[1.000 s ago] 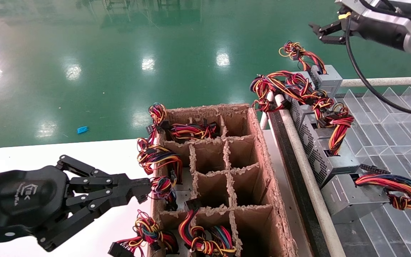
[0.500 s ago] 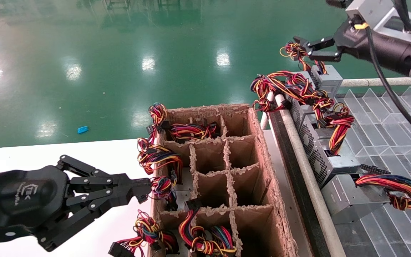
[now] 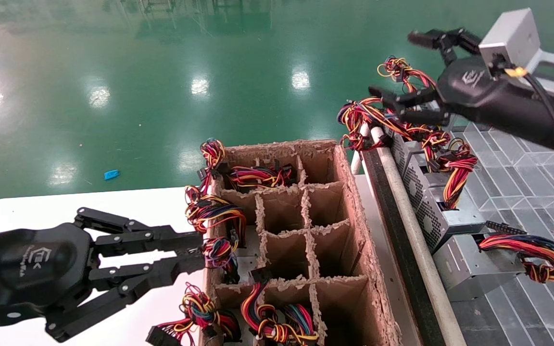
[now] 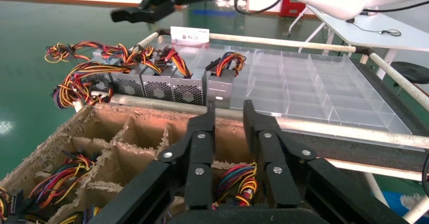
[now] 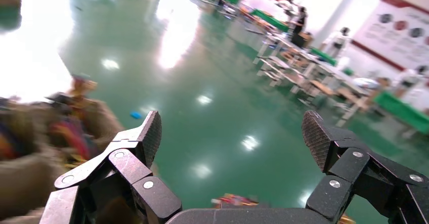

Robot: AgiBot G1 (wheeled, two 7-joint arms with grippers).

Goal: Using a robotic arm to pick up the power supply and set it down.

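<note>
A row of grey power supplies (image 3: 419,185) leans on a clear divided tray (image 3: 522,187) at the right, wire bundles (image 3: 402,117) spilling over them. The right gripper (image 3: 402,67) hovers above the far end of the row, jaws spread wide. A cardboard divider box (image 3: 301,230) stands on the white surface (image 3: 65,206) beside the tray. The left gripper (image 3: 195,250) sits at the box's near wall, jaws narrowly apart. The left wrist view shows one small silver power supply (image 4: 220,88) ending the row.
</note>
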